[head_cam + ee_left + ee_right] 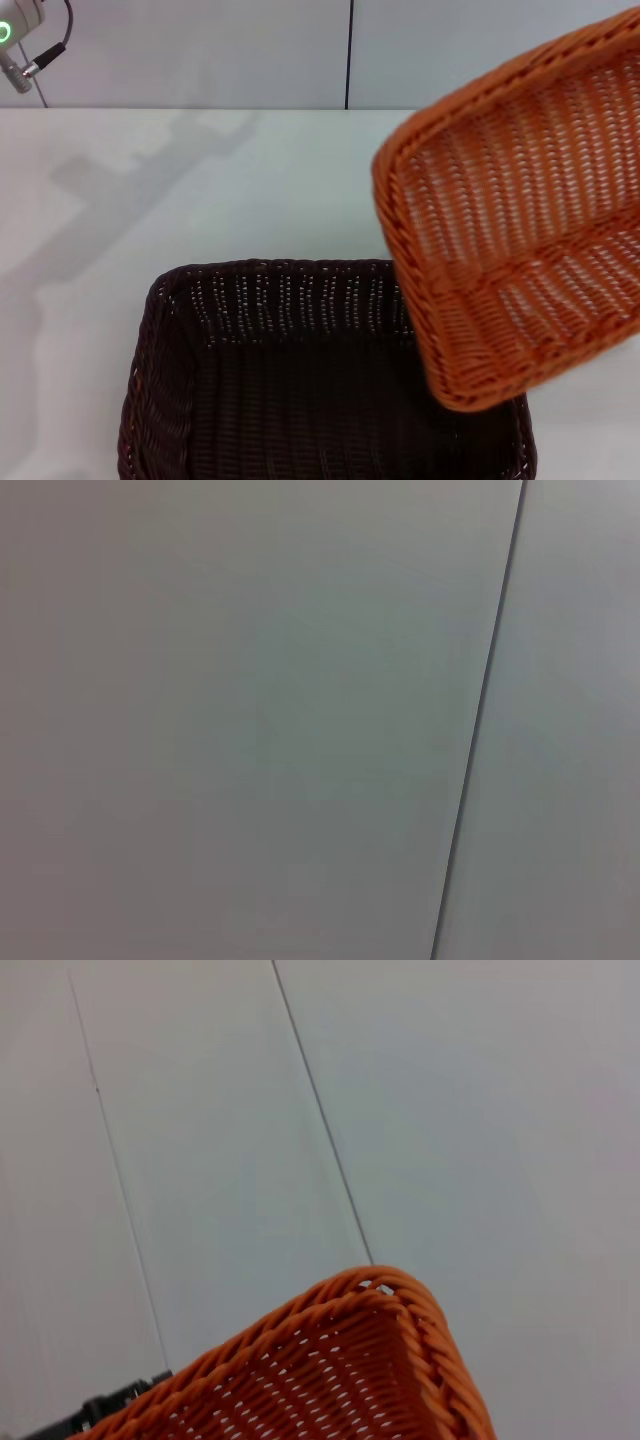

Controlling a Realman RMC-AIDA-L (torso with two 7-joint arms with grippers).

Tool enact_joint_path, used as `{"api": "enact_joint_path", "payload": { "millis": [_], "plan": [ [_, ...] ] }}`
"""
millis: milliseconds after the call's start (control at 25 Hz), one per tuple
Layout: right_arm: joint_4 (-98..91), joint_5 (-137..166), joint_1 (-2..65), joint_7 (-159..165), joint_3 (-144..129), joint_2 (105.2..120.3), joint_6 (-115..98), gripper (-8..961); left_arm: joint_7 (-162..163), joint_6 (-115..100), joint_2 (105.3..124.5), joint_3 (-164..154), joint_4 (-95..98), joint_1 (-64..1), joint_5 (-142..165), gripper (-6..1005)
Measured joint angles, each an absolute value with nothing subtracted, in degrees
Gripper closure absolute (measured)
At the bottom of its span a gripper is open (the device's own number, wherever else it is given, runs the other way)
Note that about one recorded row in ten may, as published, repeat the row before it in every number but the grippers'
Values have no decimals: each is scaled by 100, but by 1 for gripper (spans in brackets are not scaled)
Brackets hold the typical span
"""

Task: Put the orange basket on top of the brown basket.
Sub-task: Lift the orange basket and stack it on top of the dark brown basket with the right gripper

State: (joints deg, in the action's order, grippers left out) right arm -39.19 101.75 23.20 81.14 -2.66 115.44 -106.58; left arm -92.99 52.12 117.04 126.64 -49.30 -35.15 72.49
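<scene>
Neither gripper's fingers show in any view, so whether the left is spread or pinching cannot be told, but the right is pinching the orange basket. The right arm itself is out of sight; its wrist camera looks along one rounded corner of the orange basket, where a thick braided rim curls around tight rows of glossy woven strands, with small gaps of open weave in the sloping side below it. In the head view the orange basket hangs in the air at the right, tilted steeply so that its inside faces the camera: a rectangular tray with rounded corners, a ribbed woven floor, slanted open-weave walls and a rope-like rim. Its lower corner overlaps the far right corner of the brown basket in the picture, though whether the two touch cannot be told. The brown basket sits flat on the white table, near the front edge of the view, very dark and almost black, of the same rectangular woven make, with pale light showing through the holes in its far wall and a dense, matte woven floor. The left arm is raised at the far upper left, only a pale housing with a green ring light and a black cable showing; its wrist camera faces a plain grey wall panel split by one thin dark seam.
</scene>
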Motion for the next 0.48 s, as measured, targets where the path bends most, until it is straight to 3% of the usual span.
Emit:
{"api": "enact_joint_path", "payload": {
  "millis": [200, 480],
  "plan": [
    [-3281, 9741, 2226, 7540, -278, 11848, -10756, 798, -9299, 5212, 11675, 12629, -4889, -3529, 7254, 170],
    [-1850, 9626, 2084, 6359, -289, 11878, -10946, 798, -9299, 5212, 11635, 12613, -4851, -3554, 7307, 170]
  ]
}}
